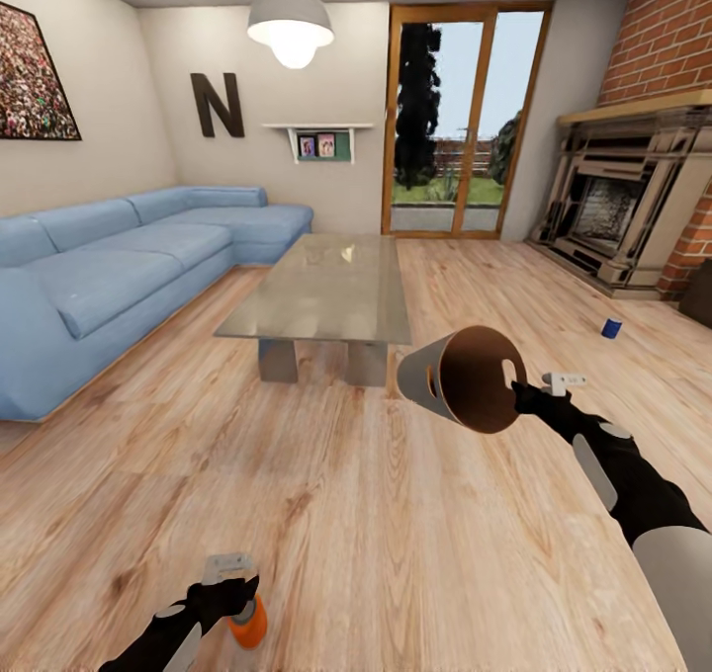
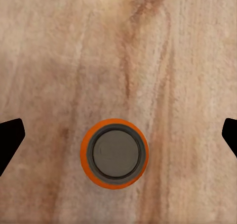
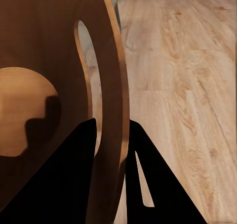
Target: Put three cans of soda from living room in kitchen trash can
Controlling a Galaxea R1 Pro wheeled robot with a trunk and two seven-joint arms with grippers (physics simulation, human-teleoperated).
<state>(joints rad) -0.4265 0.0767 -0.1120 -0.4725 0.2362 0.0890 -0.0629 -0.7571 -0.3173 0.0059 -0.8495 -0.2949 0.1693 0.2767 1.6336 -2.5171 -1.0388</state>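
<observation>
The orange can (image 2: pixel 114 153) stands upright on the floor (image 1: pixel 376 514), well short of the desk (image 1: pixel 326 292), under the left tool (image 2: pixel 118 135), spread wide. Light, rigid, probably slick: grip its sides mid-height. The right tool (image 3: pixel 111 135) pinches the trash can (image 1: pixel 465 378) rim. A blue can (image 1: pixel 611 327) stands right of the desk.

Matt grained wood floor (image 1: pixel 326 514), glossy glass table (image 1: pixel 326 287), blue cloth sofa (image 1: pixel 109 277), rough brick wall (image 1: pixel 663 40)

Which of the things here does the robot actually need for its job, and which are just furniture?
Needed:
orange can, under the open left claw
blue can, on the floor
trash can, held by the right claw

Just there:
sofa
coffee table
fireplace
</observation>
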